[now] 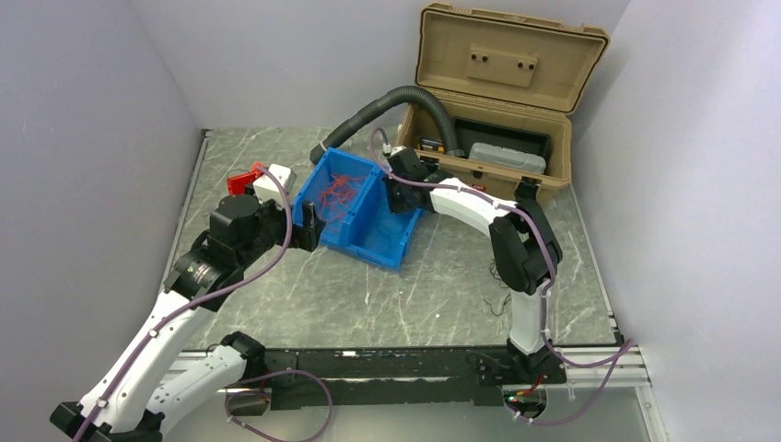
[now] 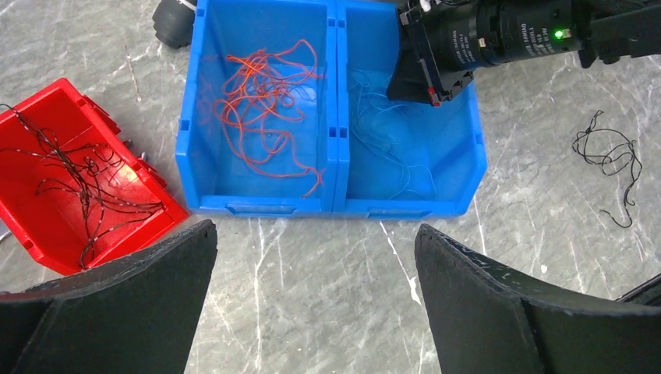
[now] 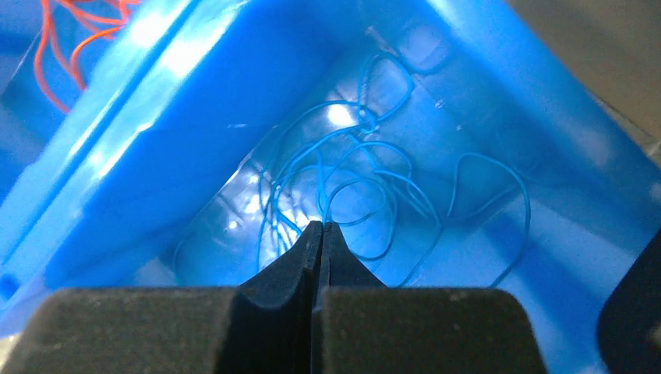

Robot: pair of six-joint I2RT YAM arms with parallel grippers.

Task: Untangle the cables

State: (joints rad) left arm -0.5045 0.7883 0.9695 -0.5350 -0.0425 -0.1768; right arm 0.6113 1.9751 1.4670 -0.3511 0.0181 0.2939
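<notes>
Marble table (image 2: 312, 296), hair-thin tangled multicoloured cables (image 2: 261, 97)

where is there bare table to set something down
Widest bare patch: the table between the blue bins and the arm bases. A smaller bare strip lies back left, behind the red bin. Crowded: back right, where hose, case and right gripper meet; loose black wires lie at the wide patch's right edge.

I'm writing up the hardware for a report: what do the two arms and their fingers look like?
Both the left arm and right arm have white links and black joints, with a thin purple cable tied along each. The fingers are matt black wedges. A green light glows on the right wrist.
</notes>
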